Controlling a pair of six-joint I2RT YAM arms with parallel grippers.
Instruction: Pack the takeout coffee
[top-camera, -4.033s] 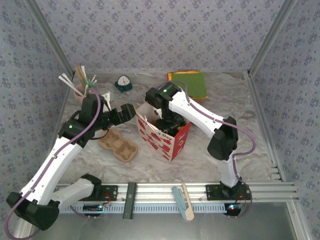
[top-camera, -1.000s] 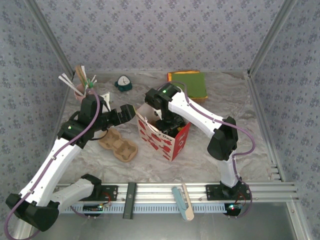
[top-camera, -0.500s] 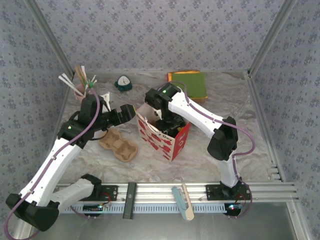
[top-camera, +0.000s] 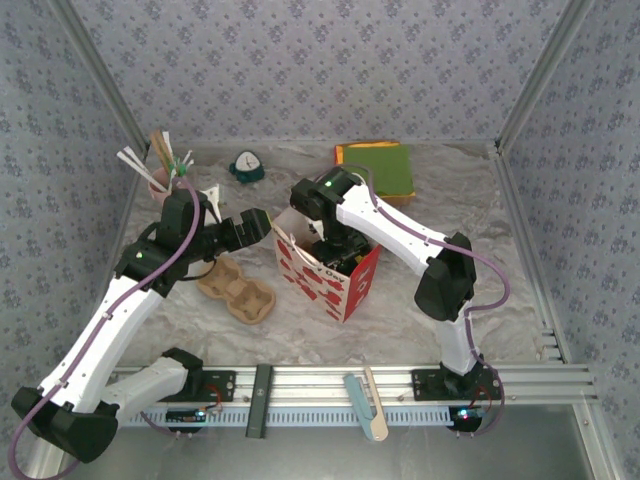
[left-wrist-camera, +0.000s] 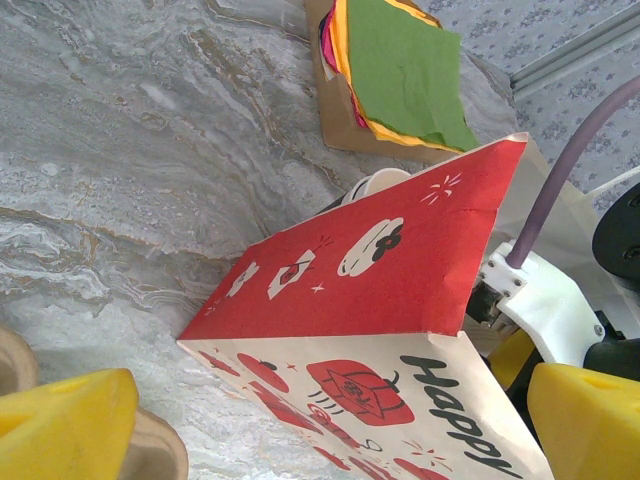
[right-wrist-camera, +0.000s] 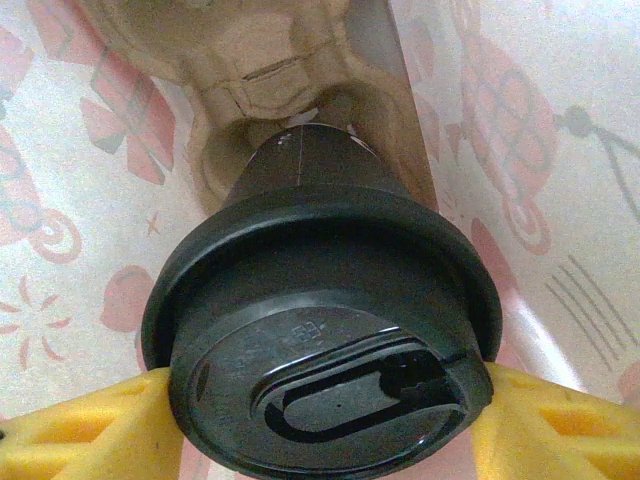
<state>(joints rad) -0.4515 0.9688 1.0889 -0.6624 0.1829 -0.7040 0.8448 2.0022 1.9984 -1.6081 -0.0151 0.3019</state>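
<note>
1. The lidded cup (right-wrist-camera: 320, 330) is down inside the bag (right-wrist-camera: 60, 200) in the right wrist view. Its bottom sits in a hole of a brown carrier (right-wrist-camera: 240, 60) on the bag's floor. The right gripper (right-wrist-camera: 320, 430) is part way open, with a yellow finger pressed on each side of the lid, so it has hold of the cup. I think this cup is nearly packed. The gripper only needs to let go and lift out.
2. In the left wrist view, the left gripper (left-wrist-camera: 320, 425) is wide open and holds nothing. It hangs just beside the bag. A white cup rim (left-wrist-camera: 378, 184) peeks over the bag's far edge. It may be the other cup, but I cannot tell if it is inside.
3. From above, the bag stands in the middle of the table (top-camera: 470, 190). The right arm reaches down into it, and the left gripper is by its left edge. A spare carrier (top-camera: 237, 290) lies near the bag with no cup in it.
</note>
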